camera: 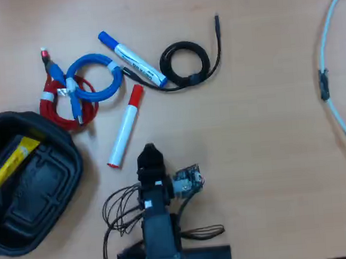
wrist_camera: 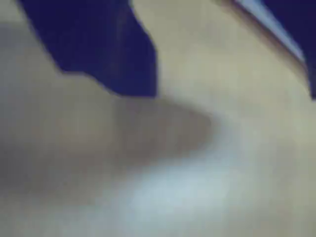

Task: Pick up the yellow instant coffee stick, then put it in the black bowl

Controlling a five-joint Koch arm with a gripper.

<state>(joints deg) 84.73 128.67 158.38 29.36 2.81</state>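
Overhead view showed the yellow instant coffee stick (camera: 8, 166) lying aslant inside the black bowl (camera: 58, 192) at the table's left edge, its lower end cut off by the frame. The gripper (camera: 149, 150) hung over bare wood just below the red-capped white marker (camera: 125, 126), apart from it, with open tabletop to its right. Its jaws were partly open, and the scene behind them in the wrist view was only blur.

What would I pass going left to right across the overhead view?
Black bowl holding the yellow instant coffee stick → red cable coil → blue cable coil → red-capped white marker → robot arm → black cable coil → white cable.
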